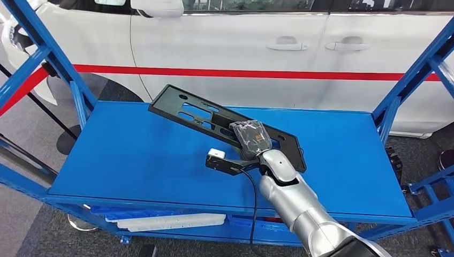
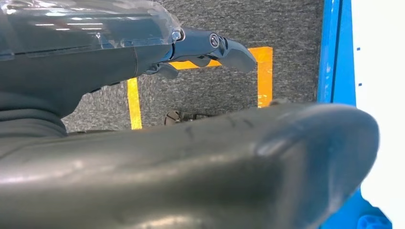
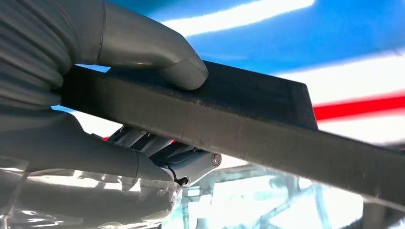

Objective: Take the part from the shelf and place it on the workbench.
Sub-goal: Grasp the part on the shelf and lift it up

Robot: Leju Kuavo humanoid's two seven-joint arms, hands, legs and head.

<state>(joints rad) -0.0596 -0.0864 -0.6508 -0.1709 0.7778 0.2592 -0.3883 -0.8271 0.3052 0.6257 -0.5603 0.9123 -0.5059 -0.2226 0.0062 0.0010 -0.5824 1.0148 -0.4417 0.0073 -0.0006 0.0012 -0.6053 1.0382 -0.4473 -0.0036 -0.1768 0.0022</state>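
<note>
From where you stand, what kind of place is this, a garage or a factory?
Most likely a car workshop or assembly training area. A white car stands right behind a blue steel rack, the right hand holds a flat black slotted part, and yellow tape marks the grey floor.

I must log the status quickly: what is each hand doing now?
Left hand: holds nothing, fingers apart, open.
Right hand: grips the black part.

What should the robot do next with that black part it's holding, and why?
Probably lift it a little higher. The right hand grips the black part with thumb on one face and fingers on the other, and the part is tilted above the blue shelf, so it should clear the shelf before being carried off.
</note>
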